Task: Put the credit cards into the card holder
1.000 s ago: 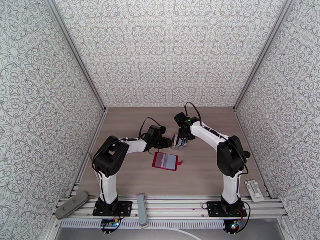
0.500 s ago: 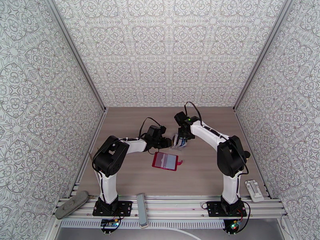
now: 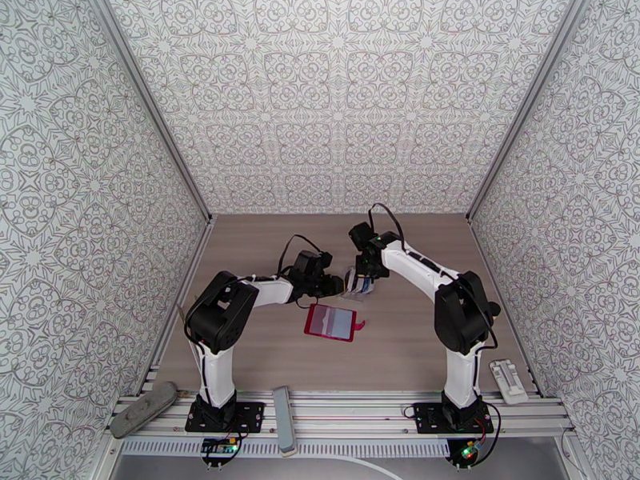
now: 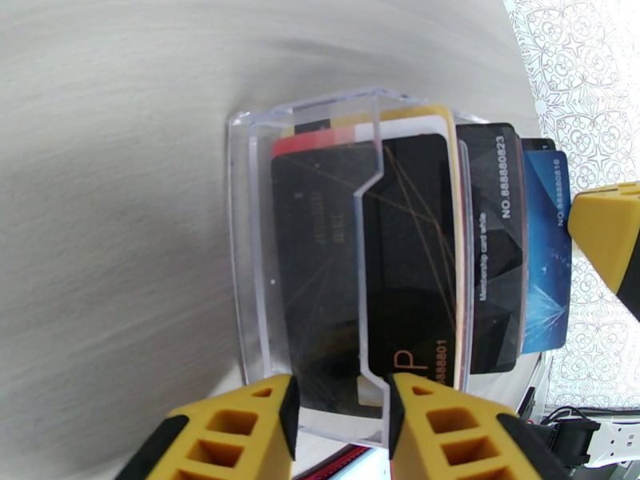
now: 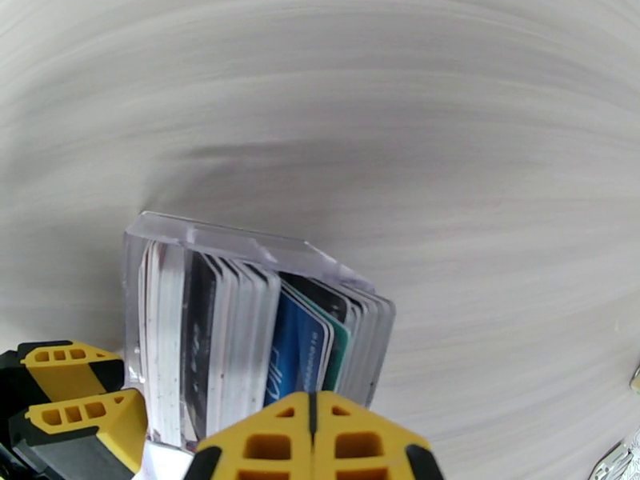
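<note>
Left gripper: the jaws are standing a narrow gap apart and are gripping the near edge of a clear box, which is sitting in that gap. In the right wrist view its yellow fingers are pressing against the box's left end.

The clear box is standing on the table between the two grippers. It is holding the credit cards on edge, packed side by side. A black card is facing the left wrist camera from the front of the stack. A second black card and a blue card are showing behind it, offset to the right. From the right wrist, whitish cards are filling the left part of the box. The blue card and a teal card are sitting toward the right.

Right gripper: the jaws are closing to a thin seam directly over the near edge of the blue card. I cannot tell whether a card edge is caught in the seam.

Card holder: it is lying open and flat on the table, pale inside facing up. It is near the box, on the side toward the arm bases, with its red tab pointing right. Neither gripper is touching it.

A grey bar is lying on the front rail between the bases.
</note>
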{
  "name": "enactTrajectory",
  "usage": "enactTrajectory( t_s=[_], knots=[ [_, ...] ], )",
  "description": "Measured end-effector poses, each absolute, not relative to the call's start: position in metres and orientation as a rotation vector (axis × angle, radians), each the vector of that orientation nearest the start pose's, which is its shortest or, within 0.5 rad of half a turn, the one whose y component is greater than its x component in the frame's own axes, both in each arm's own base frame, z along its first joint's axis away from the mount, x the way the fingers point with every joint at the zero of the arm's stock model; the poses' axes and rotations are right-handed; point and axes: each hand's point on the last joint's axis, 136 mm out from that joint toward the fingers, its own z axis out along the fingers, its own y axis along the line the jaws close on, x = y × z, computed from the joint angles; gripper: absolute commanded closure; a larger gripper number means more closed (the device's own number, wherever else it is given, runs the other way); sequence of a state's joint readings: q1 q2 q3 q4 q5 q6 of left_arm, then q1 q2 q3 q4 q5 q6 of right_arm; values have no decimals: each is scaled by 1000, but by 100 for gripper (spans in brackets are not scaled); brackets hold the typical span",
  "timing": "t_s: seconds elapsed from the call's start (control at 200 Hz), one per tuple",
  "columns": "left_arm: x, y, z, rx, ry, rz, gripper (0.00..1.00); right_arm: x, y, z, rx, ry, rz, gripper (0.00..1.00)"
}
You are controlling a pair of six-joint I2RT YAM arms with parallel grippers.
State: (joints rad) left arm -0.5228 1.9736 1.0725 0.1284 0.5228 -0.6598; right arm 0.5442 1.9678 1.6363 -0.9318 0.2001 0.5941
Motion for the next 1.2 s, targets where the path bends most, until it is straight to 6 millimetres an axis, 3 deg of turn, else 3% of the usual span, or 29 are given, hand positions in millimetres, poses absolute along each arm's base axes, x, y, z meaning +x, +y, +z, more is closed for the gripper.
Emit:
enactTrajectory(
  t_s=[0.265,1.2],
  knots=[
    [375,-315,46,110,2531,-1151,65,400,216,110,86,2766,50,100],
    [375,-315,46,111,2531,-1152,65,398,220,99,186,2771,102,86]
  ],
)
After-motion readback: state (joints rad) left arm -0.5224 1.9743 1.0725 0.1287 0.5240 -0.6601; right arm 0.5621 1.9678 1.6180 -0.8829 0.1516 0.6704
